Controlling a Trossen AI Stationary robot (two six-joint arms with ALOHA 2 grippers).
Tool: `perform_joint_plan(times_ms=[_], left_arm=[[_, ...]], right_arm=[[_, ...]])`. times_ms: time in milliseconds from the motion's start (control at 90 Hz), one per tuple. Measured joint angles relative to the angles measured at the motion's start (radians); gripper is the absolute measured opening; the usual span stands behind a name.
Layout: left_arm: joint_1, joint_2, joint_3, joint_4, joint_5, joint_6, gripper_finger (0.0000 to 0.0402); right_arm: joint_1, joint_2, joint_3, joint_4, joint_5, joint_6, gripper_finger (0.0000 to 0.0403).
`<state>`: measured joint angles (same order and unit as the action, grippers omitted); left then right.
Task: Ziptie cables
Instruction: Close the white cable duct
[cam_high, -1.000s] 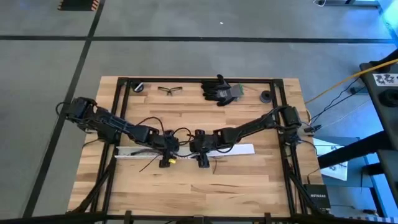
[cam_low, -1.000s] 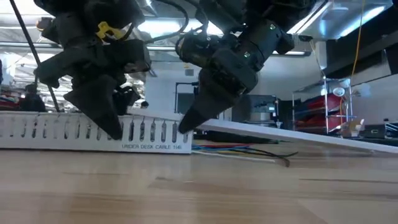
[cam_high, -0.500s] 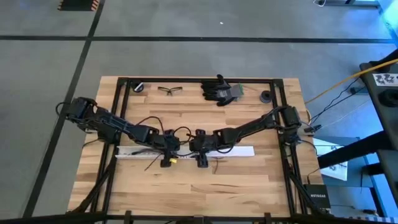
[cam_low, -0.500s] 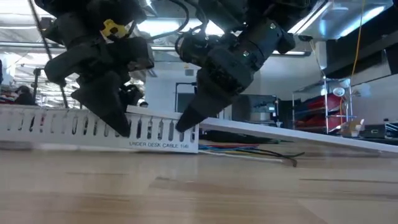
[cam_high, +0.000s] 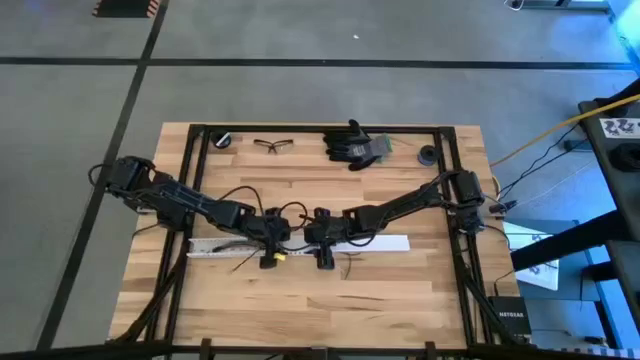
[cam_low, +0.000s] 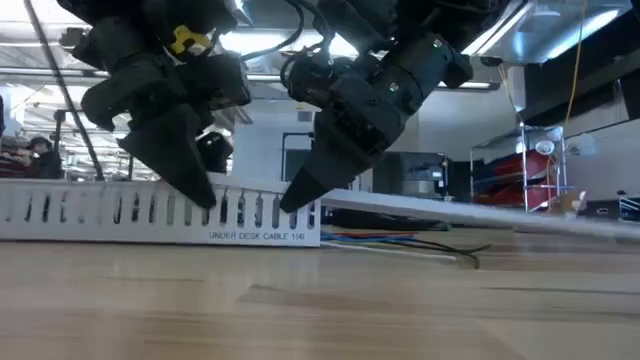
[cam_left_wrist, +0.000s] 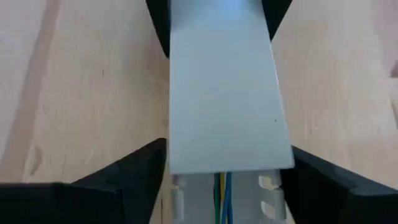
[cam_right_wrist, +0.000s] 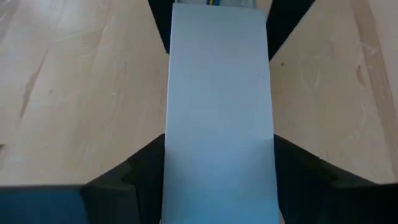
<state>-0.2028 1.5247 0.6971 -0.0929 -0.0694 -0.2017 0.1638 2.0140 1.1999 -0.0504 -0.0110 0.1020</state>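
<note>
A white slotted channel (cam_low: 150, 212) lies across the middle of the table (cam_high: 300, 310), with a flat white cover strip (cam_low: 470, 214) running from its top toward the table's right. The cables, thin coloured and dark wires, lie inside the channel (cam_left_wrist: 222, 186) and trail out on the table under the cover (cam_low: 400, 241). My left gripper (cam_high: 268, 254) stands over the channel's right end. My right gripper (cam_high: 325, 254) is just to its right, over the cover. Each has its two fingers on either side of the white strip. My left gripper comes from above, pointing down, with one finger (cam_left_wrist: 134, 171) on each long side of the channel, where the cover's end (cam_left_wrist: 230, 158) sits. The fingers lie across the strip. The channel's bottom rests on the table. My right gripper holds the cover strip (cam_right_wrist: 217, 124) between its two fingers (cam_right_wrist: 140, 168), one at each long edge, slanting down from above and across the strip. Its fingertip (cam_low: 298, 198) is at the channel's right end. The cover slopes down toward the table's right.
Black gloves (cam_high: 352, 145), safety glasses (cam_high: 270, 145) and two small black round parts (cam_high: 222, 139) (cam_high: 427, 155) lie along the far edge. A black frame rail (cam_high: 195, 180) borders the work area. Bare wood lies toward the near edge.
The slotted channel has slid a little toward the table's right, tipping briefly and settling level again. My left gripper has gone the same way with it and risen slightly. My right gripper has stayed where it was.
</note>
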Motion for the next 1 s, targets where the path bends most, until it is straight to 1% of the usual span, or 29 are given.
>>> perform_joint_plan(times_ms=[122,411,500,589,678,811,956,1000], left_arm=[[-0.008,-0.036,0.005,-0.049,0.005,-0.005,0.0297],[-0.026,-0.146,0.006,-0.070,0.009,-0.036,0.0298],[-0.023,-0.164,0.006,-0.071,-0.039,-0.056,0.0298],[-0.022,-0.161,0.006,-0.073,-0.107,-0.059,0.0298],[-0.023,-0.138,0.006,-0.056,-0.121,-0.058,0.0298],[-0.024,-0.088,0.005,-0.029,-0.112,-0.065,0.0298],[-0.028,-0.070,0.005,-0.022,-0.035,-0.106,0.0298],[-0.032,-0.070,0.005,-0.021,-0.031,-0.112,0.0298]], right_arm=[[0.000,0.000,0.000,-0.001,0.000,0.000,0.0211],[0.000,0.000,-0.001,-0.002,-0.027,-0.005,0.0210],[-0.001,0.000,-0.001,-0.003,-0.039,-0.006,0.0212],[-0.001,0.000,-0.001,-0.003,-0.043,-0.007,0.0214],[-0.001,0.000,-0.002,-0.003,-0.046,-0.011,0.0213],[-0.001,0.000,-0.002,-0.003,-0.049,-0.023,0.0212],[0.001,0.000,-0.002,-0.003,-0.056,-0.029,0.0211],[0.001,0.000,-0.002,-0.002,-0.061,-0.032,0.0211]])
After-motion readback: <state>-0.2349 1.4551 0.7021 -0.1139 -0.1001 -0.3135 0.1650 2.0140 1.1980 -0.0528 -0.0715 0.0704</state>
